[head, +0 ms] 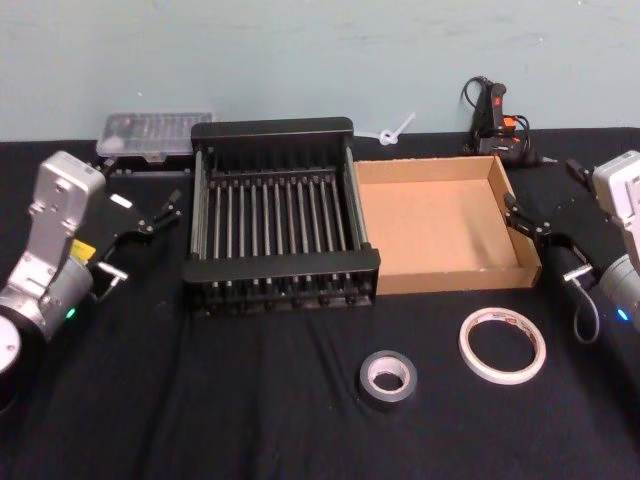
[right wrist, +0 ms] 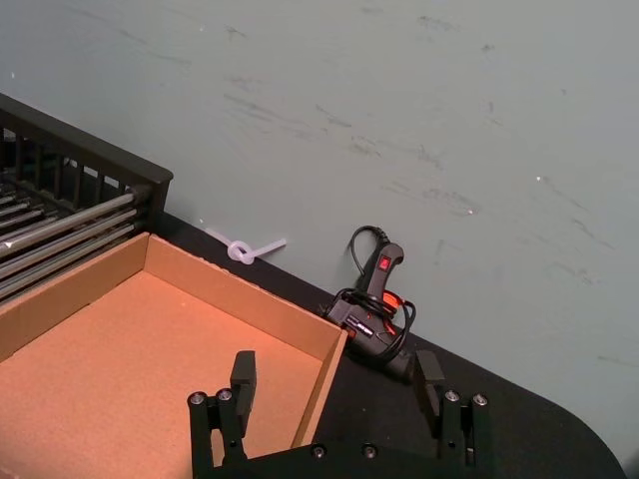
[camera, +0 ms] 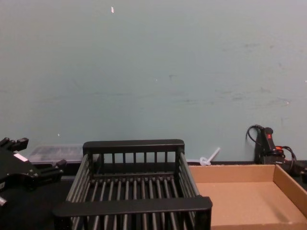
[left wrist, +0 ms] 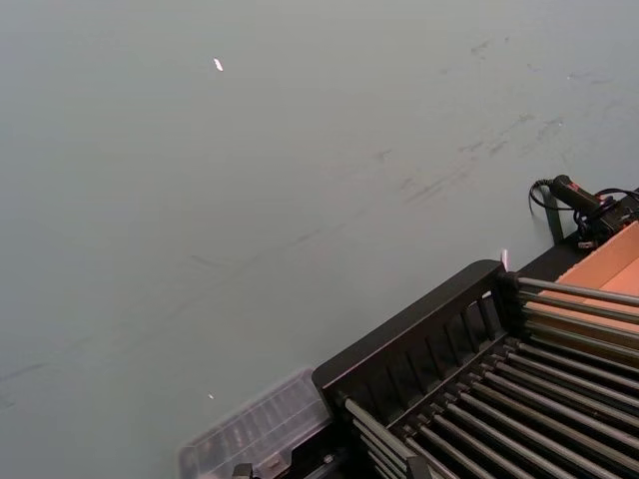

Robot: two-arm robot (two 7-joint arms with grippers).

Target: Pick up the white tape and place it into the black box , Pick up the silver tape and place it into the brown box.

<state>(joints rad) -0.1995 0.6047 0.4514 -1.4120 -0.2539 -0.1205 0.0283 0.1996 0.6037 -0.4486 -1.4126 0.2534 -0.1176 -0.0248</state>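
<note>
No pick started. White tape (head: 503,345) and silver tape (head: 388,376) lie flat on the worktop (head: 250,400), in front of the brown box (head: 440,225); black box (head: 280,225) empty. Right gripper (head: 527,222) at the brown box's side, jaws wide, empty; left gripper (head: 150,218) likewise, beside the black box. Next: probably right arm down over the white tape.

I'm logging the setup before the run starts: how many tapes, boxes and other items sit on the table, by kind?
Tapes: 2, white tape and silver tape
Boxes: 2, black box and brown box
Clear case: 1
Glue gun: 1
Zip tie: 1
Total: 7
</note>
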